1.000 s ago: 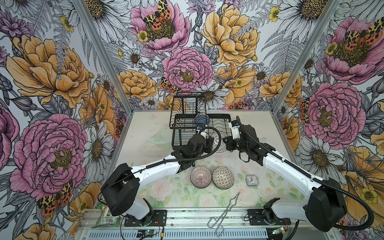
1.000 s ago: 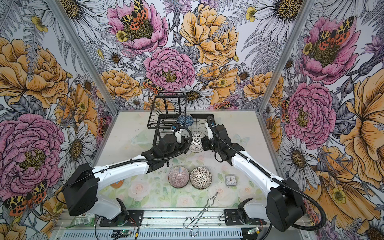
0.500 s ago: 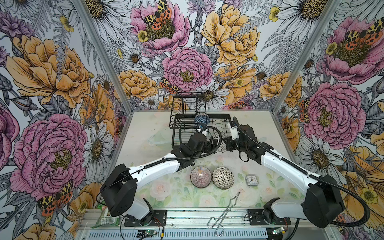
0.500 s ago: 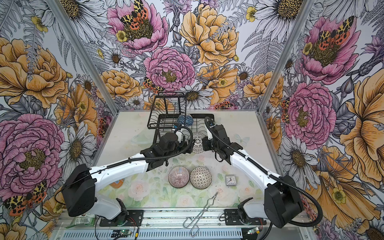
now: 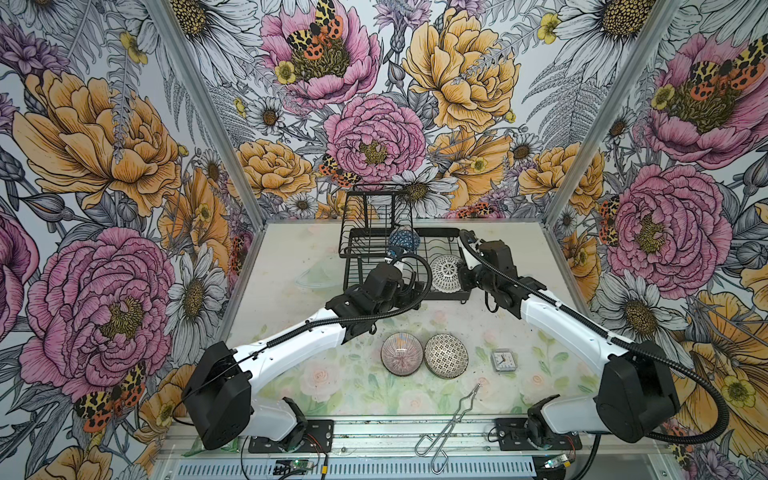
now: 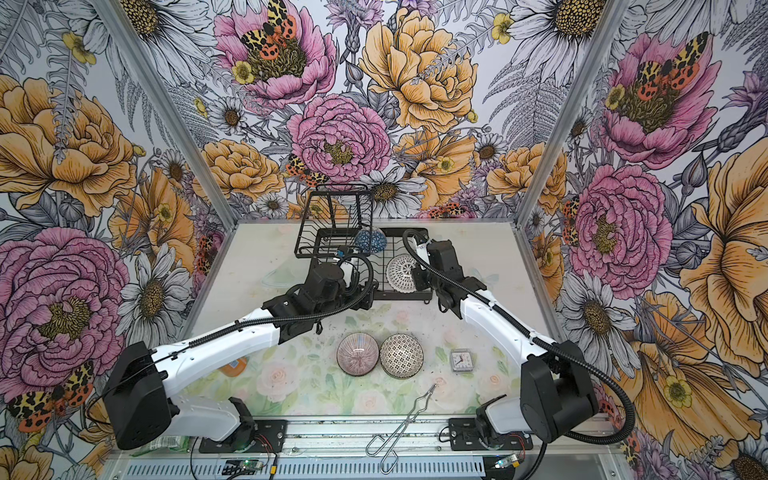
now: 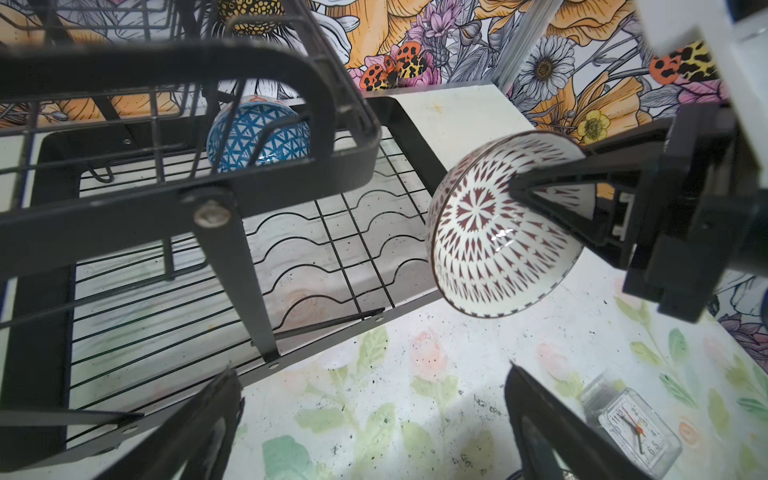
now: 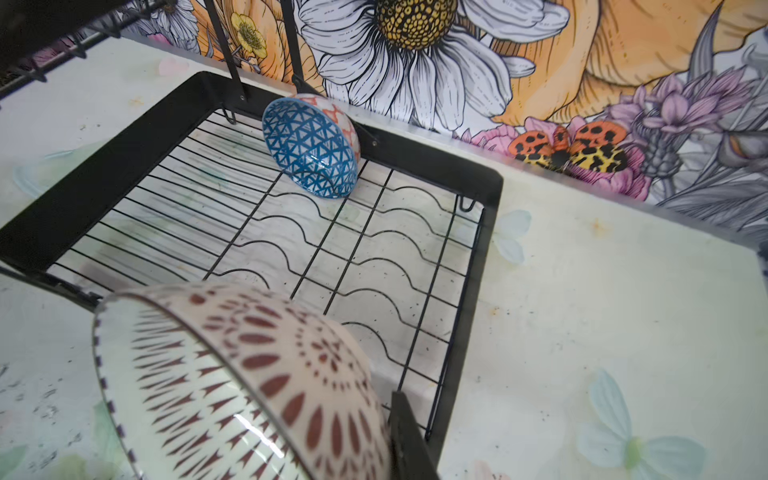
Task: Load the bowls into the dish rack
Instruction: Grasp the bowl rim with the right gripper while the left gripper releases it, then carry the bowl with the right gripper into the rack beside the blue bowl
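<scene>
My right gripper (image 5: 463, 274) is shut on the rim of a white bowl with dark red marks (image 5: 445, 272) (image 8: 232, 374). It holds the bowl on edge over the front right part of the black dish rack (image 5: 449, 296) (image 8: 490, 199). A blue triangle bowl (image 5: 402, 240) (image 8: 311, 145) stands on edge at the rack's back. My left gripper (image 7: 372, 374) is open and empty, well above the table at the rack's front edge, left of the held bowl (image 7: 490, 249). A pink striped bowl (image 5: 402, 354) and a black-white mosaic bowl (image 5: 446, 356) sit side by side on the table.
The rack's raised upper shelf (image 5: 376, 212) stands over its back left part. A pale print on the table top shows left of the rack. A small clock (image 5: 503, 360) sits right of the two bowls. Metal tongs (image 5: 453, 419) lie at the front edge.
My left gripper has opened wide and drawn back a little from the white bowl. The right gripper has carried that bowl slightly further over the rack.
</scene>
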Robot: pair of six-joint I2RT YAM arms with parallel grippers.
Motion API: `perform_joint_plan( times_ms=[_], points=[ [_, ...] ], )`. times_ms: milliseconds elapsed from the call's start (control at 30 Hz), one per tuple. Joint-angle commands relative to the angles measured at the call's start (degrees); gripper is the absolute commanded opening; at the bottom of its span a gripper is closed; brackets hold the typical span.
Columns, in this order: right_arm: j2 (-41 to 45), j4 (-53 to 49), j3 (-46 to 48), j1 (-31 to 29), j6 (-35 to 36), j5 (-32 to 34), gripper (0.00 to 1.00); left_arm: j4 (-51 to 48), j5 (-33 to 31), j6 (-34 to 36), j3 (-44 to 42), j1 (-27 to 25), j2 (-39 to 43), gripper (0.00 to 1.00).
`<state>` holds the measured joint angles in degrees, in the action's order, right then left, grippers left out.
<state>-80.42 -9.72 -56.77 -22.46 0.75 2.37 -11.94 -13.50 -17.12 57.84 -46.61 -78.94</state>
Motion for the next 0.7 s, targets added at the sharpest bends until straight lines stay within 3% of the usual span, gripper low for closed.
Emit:
perform_joint_plan(
  times_ms=[0, 133, 300, 667],
  points=[
    [-1.25, 17.13, 1.67, 0.91, 12.17, 2.84, 0.00, -1.42, 3.08, 1.64, -0.50, 0.90, 1.27, 0.99],
    [-5.33, 33.11, 4.30, 1.18, 22.70, 4.68, 0.00, -1.72, 3.98, 2.27, -0.28, 1.31, 1.33, 0.99],
    [-12.56, 44.59, 2.41, 1.63, 32.38, 4.65, 0.00, -2.24, 4.12, 2.28, 0.25, 1.61, 1.62, 0.99],
    [-26.14, 57.26, -5.84, 4.50, 45.87, 2.27, 0.00, -2.99, 4.10, 3.24, 0.69, 1.95, 2.67, 0.99]
  ],
)
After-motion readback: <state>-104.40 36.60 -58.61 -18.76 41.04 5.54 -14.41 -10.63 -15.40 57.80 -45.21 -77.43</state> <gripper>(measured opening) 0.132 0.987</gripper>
